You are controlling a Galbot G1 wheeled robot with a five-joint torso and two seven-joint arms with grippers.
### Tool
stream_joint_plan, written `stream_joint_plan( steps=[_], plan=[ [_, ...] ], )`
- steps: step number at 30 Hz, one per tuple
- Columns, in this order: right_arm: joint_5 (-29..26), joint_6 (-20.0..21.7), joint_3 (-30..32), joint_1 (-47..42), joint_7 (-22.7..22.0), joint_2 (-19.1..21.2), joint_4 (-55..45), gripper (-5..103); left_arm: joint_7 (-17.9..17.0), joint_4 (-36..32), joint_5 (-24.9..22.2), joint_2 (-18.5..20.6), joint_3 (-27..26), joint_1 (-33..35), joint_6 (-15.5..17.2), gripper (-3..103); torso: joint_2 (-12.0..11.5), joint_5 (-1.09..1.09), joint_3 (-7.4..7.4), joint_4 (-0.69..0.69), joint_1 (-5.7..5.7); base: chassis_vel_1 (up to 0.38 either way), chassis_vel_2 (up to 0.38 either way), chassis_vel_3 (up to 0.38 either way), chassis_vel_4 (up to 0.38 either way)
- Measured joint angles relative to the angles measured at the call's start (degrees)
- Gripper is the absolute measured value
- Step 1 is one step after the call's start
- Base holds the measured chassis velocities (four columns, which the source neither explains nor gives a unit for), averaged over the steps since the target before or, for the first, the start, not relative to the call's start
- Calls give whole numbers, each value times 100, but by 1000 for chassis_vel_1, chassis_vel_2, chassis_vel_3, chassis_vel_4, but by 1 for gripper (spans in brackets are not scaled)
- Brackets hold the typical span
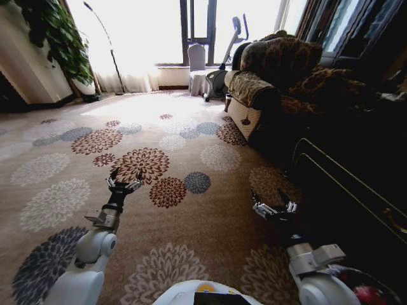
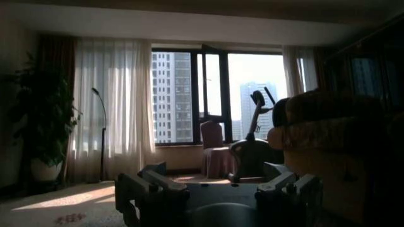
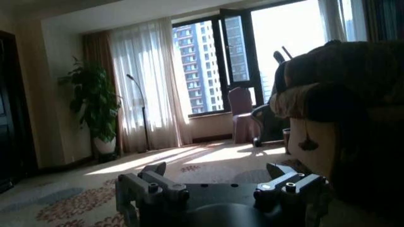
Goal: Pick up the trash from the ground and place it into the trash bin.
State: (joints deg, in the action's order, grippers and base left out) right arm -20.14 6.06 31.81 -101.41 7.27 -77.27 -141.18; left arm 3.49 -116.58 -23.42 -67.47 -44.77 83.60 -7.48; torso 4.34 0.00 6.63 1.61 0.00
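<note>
A floral-patterned carpet covers the floor, lit by a tall curtained window at the far wall. A brown patterned sofa stands on the robot's right, with a dark wooden cabinet nearer along that side. By the window are an exercise bike and a covered chair; a large leafy potted plant and a thin floor lamp stand at the left. Both arms reach forward low over the carpet. The left tool hangs over a brown flower, its fingers spread open and empty. The right tool, near the cabinet, is likewise open and empty. No trash or trash bin can be made out on the carpet ahead.
</note>
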Motion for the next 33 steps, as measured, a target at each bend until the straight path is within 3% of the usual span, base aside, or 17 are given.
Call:
stream_joint_plan(
  steps=[11,33],
  plan=[
    [57,42,-86,-2,-115,-17,-33,100,0,0,0,0,0,0,0,100,0,-1,0,0,0,0,0,0,0],
    [135,-95,-101,-134,58,-66,-62,100,-1,0,0,0,0,0,0,100,0,0,0,0,0,0,0,0,0]
  ],
)
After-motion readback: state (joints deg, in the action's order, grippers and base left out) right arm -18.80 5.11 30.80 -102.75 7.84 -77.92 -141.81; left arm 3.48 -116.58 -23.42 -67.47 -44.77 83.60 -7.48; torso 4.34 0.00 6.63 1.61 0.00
